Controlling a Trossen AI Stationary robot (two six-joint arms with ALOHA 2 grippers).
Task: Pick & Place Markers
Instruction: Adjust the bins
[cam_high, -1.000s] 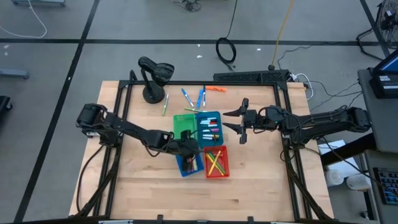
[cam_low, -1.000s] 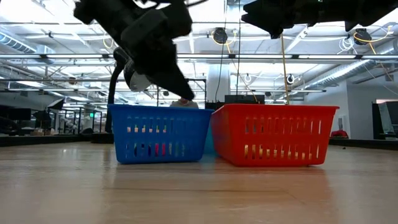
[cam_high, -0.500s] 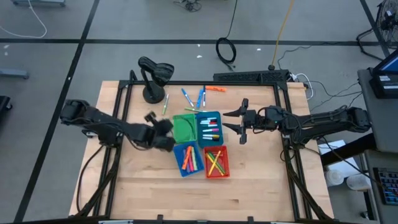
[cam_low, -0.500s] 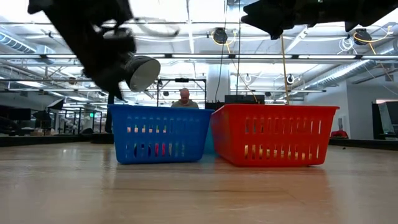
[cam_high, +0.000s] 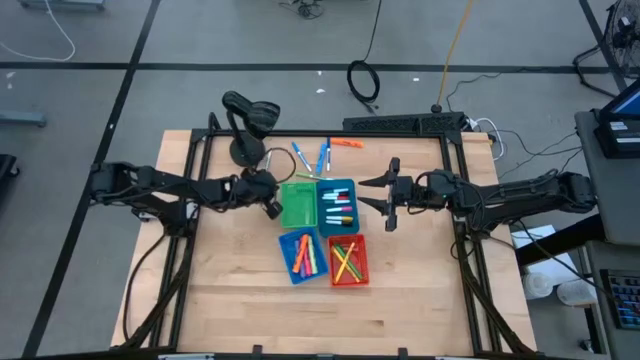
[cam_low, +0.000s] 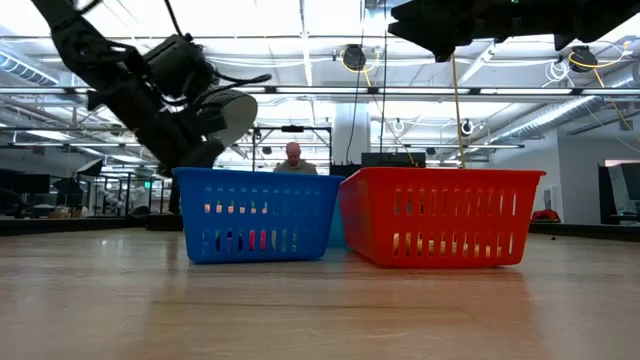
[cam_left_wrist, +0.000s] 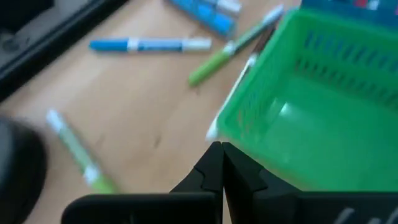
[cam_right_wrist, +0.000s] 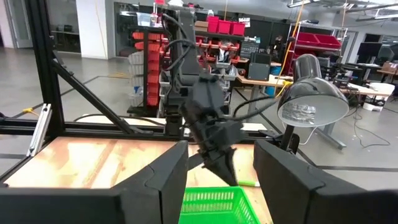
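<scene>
Lighting: bright, even, from overhead ceiling fixtures (cam_low: 350, 55); strong glare behind silhouetted arms in the low view. Shadows: soft and short on the table (cam_high: 240, 300). Sharpness: left wrist view blurred throughout, green bin (cam_left_wrist: 311, 99) smeared; right wrist view crisp; lamp shade (cam_right_wrist: 311, 102) shows highlights.

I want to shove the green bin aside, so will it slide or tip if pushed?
The green bin looks like thin slotted plastic and empty, so probably light and quick to slide on the smooth table. Low and square, it seems unlikely to tip.
</scene>
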